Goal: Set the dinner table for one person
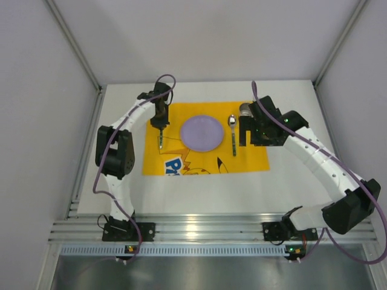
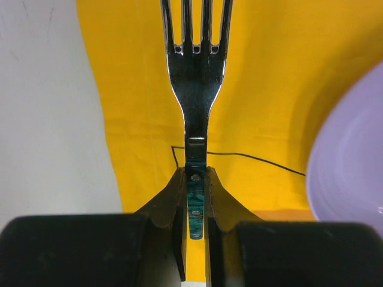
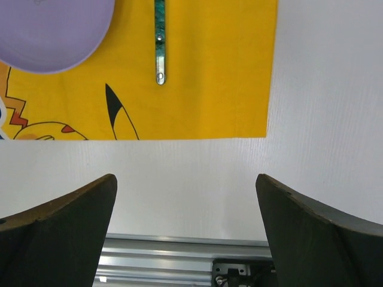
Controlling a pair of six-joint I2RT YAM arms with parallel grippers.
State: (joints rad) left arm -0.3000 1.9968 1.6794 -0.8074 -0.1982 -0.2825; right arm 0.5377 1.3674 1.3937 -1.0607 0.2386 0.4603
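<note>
A yellow placemat (image 1: 254, 160), printed with a cartoon figure along its near edge, is seen spread flat. A round lilac plate (image 1: 202, 133) is set at its middle. A spoon (image 1: 233, 134) with a green handle is laid just right of the plate, bowl to the far side. A fork (image 2: 196, 78) with a matching handle is seen left of the plate. Grey walls (image 1: 36, 90) are seen on either side.

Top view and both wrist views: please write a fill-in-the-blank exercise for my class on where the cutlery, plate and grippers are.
1. The left gripper is shut on the handle of the ____.
2. The plate lies on a ____ placemat.
3. In the top view, the spoon lies to the ____ of the plate.
4. The right gripper is ____ and holds nothing.
Missing words: fork; yellow; right; open.
</note>
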